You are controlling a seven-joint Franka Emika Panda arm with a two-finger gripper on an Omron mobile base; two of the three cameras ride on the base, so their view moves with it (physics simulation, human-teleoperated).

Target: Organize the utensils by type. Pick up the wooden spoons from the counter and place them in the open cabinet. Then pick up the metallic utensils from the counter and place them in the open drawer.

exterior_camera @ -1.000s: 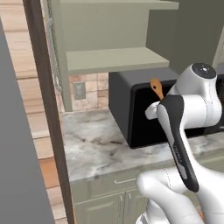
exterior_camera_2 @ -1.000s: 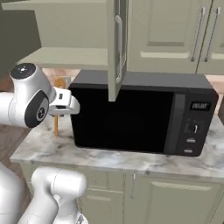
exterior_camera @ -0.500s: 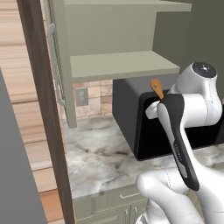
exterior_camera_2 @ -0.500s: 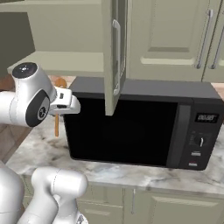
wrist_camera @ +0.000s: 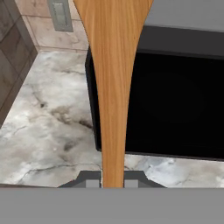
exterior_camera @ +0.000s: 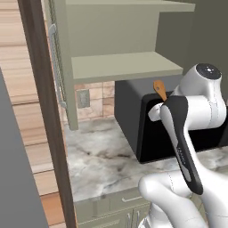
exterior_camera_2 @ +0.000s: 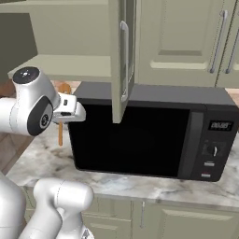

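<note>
— Holding anything, that claw (wrist_camera: 113,180)?

— Yes, it is clamped tight on the handle of the long orange-tan wooden spoon (wrist_camera: 114,78), which runs up the middle of the hand view.

— Where is the spoon otherwise?

— Centre-right in the left base view, raised above the grey-white marbled tabletop (exterior_camera: 104,156), in front of the black microwave (exterior_camera_2: 149,133) and below the pale sage-green open cabinet (exterior_camera: 120,67) shelf.

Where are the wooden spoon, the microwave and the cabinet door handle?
wooden spoon (wrist_camera: 114,87): hand view, on its handle.
microwave (exterior_camera_2: 140,135): right base view, on its dark door.
cabinet door handle (exterior_camera_2: 125,60): right base view, mid-bar.
</note>
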